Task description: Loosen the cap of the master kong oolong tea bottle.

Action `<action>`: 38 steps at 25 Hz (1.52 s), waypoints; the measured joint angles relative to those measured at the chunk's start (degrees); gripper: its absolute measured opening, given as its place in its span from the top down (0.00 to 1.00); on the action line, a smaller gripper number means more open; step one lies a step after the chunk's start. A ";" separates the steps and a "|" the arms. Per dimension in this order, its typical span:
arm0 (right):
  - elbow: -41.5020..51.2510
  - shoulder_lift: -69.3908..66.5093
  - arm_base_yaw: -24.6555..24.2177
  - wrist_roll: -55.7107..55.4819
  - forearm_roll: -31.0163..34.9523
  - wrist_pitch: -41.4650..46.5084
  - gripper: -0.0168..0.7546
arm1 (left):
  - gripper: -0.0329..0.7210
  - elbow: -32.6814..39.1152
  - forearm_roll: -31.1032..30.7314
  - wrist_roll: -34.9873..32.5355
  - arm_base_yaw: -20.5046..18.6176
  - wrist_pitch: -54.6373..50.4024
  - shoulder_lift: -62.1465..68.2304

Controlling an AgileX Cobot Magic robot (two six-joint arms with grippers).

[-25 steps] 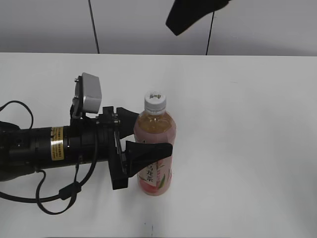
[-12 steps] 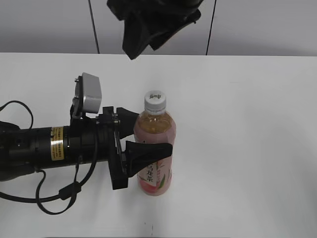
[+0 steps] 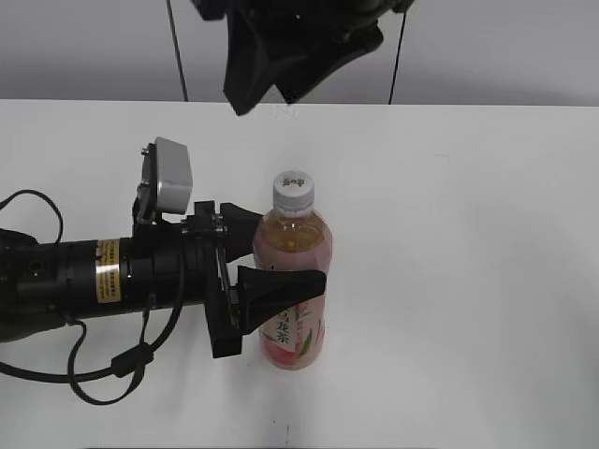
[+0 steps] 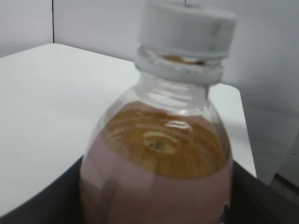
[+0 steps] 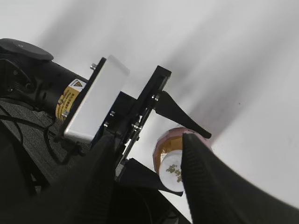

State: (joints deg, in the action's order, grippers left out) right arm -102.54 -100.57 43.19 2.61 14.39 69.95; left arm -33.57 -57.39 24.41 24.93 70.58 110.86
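Note:
The master kong oolong tea bottle [image 3: 292,299] stands upright on the white table, with pale amber tea and a pink-and-white label. Its white cap [image 3: 293,191] sits on top. My left gripper [image 3: 290,249] reaches in from the left and is shut on the bottle's body. The left wrist view shows the bottle [image 4: 159,158] and cap [image 4: 187,28] close up between the dark fingers [image 4: 156,207]. My right gripper [image 3: 267,98] hangs open above and behind the bottle. In the right wrist view its fingers [image 5: 149,140] frame the cap [image 5: 172,171] from above without touching it.
The white table [image 3: 468,243] stretches to the right and behind. The left arm's black body and cable [image 3: 94,383] fill the left front. A grey wall [image 3: 505,47] stands behind the table's far edge. The left wrist camera [image 5: 93,100] shows in the right wrist view.
My right gripper has come in from the upper right, moving left and down to hang above the bottle. The left gripper and bottle have not moved.

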 joint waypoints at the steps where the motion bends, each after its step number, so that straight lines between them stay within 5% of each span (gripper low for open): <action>1: 0.89 0.29 0.00 -0.30 0.06 0.00 0.52 | 0.34 0.00 0.00 0.00 0.00 0.00 0.00; 10: 8.41 1.04 0.00 -1.29 0.40 0.07 0.52 | 0.34 0.00 0.00 0.01 0.00 0.00 0.00; 38: 8.48 -1.04 0.04 -1.47 -0.05 0.13 0.45 | 0.34 0.00 0.05 0.19 0.00 0.00 0.00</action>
State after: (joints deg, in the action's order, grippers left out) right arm -94.06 -101.60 43.23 1.14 14.34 70.08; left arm -33.57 -57.34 24.60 24.93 70.58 110.86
